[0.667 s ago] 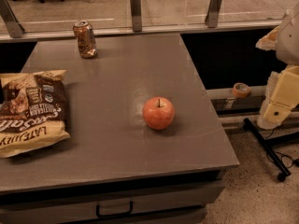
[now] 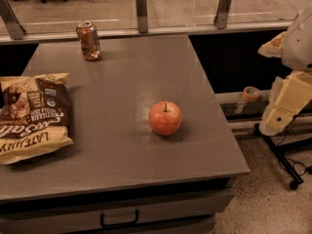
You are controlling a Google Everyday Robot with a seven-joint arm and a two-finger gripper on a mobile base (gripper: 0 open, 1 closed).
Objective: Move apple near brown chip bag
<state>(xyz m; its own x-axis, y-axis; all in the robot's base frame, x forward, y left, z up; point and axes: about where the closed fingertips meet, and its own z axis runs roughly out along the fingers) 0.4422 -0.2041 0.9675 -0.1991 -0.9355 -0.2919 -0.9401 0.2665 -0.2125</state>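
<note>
The apple (image 2: 165,118), red-orange with a short dark stem, stands upright on the grey table (image 2: 126,77), a little right of the middle. The brown chip bag (image 2: 32,116), dark brown with pale yellow edges and white lettering, lies flat at the table's left edge, well apart from the apple. My gripper (image 2: 286,104) hangs off the table at the right edge of the camera view, beyond the table's right side and about level with the apple. It holds nothing that I can see.
An orange-brown soda can (image 2: 88,41) stands at the table's back left. A railing with metal posts (image 2: 142,4) runs behind the table. A roll of tape (image 2: 251,93) lies on a ledge to the right. A black stand leg with a wheel (image 2: 285,162) is on the floor.
</note>
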